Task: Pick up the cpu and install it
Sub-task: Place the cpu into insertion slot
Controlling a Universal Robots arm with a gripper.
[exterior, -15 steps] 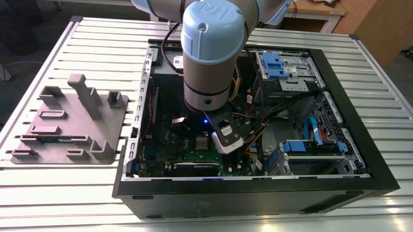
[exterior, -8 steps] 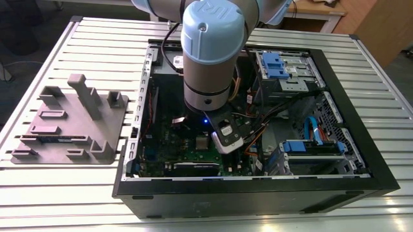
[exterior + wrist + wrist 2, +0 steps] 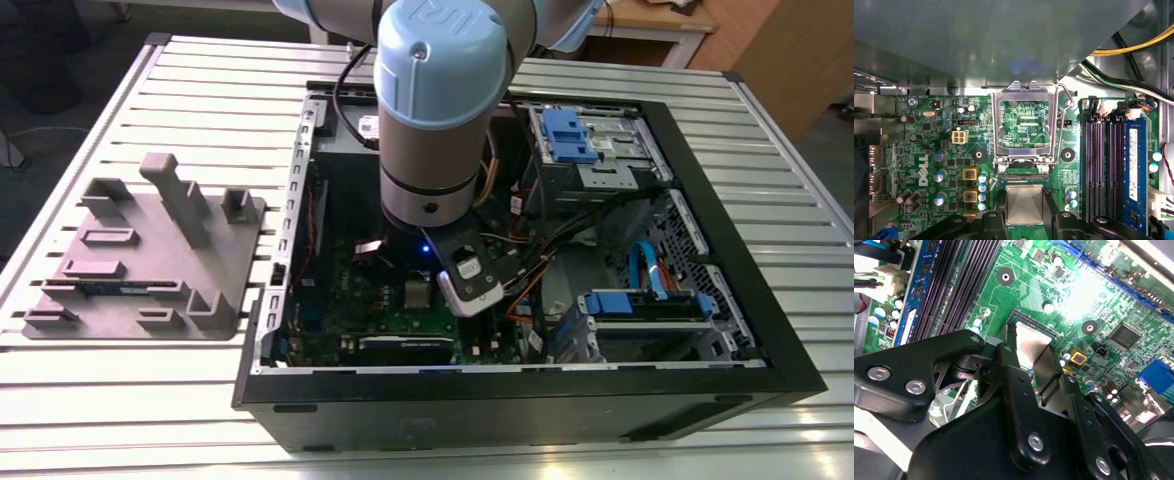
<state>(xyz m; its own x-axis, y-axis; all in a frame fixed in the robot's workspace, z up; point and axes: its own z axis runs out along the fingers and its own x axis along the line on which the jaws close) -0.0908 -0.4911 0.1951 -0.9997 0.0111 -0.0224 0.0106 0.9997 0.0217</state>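
The cpu (image 3: 1024, 204), a small silvery square chip, lies flat over the socket on the green motherboard (image 3: 944, 150). My gripper (image 3: 1024, 216) straddles it, with a black finger (image 3: 990, 221) close against each side edge. In the second wrist view the cpu (image 3: 1030, 344) fills the gap between the fingers (image 3: 1015, 382) of the gripper (image 3: 1036, 365). The hollow metal socket frame (image 3: 1024, 89) stands flipped open just beyond the chip. In the exterior view the arm (image 3: 430, 120) reaches down into the computer case (image 3: 534, 405) over the motherboard (image 3: 340, 320).
Black memory slots (image 3: 1099, 170) and a blue slot (image 3: 1133, 170) run beside the socket. Yellow and black cables (image 3: 1134, 47) cross near the case wall. Blue drive bays (image 3: 574, 135) fill the case at the exterior view's right. A grey fixture (image 3: 147, 250) sits on the slatted table at its left.
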